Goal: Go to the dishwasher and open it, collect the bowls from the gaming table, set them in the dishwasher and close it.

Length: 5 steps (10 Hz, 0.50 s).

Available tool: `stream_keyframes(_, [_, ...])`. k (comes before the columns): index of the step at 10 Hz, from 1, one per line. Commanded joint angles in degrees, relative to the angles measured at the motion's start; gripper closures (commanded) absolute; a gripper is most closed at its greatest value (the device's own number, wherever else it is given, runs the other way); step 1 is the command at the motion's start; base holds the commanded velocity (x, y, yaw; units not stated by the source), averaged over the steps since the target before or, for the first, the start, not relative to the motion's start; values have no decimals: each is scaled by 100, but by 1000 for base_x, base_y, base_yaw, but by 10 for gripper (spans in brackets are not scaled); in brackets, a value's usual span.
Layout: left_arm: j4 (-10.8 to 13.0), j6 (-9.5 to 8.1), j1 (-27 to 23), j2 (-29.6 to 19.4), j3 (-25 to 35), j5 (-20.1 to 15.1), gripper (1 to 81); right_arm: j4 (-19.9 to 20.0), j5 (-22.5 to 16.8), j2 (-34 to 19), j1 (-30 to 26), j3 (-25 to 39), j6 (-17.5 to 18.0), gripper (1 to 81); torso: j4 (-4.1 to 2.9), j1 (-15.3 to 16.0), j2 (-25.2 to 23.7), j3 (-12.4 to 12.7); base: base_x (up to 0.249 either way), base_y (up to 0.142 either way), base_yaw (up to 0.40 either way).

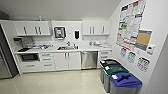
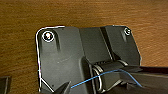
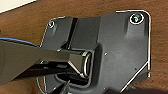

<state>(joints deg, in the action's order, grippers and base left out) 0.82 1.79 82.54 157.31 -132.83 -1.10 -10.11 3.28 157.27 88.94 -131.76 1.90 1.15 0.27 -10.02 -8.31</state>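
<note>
Under counter: dishwasher (image 1: 89, 60) shut | wrist views: brown wood surface (image 2: 82, 15)

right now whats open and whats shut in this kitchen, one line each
dishwasher: door shut
upper cabinets: doors shut
drawers: shut
under-sink doors: shut
black bin: lid on
green bin: lid on
blue bin: lid on
</note>
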Motion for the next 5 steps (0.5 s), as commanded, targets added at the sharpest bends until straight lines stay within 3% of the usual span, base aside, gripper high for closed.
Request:
stream_keyframes(1, [-11,58,-374,-103,55,-268,10,-44,-266,-123,-293,55,-23,10,0,0,0,0,144,0,0])
stream_keyframes(5, [-3,58,-366,-111,55,-277,10,-52,-266,-114,-302,63,-23,10,0,2,0,-2,144,0,0])
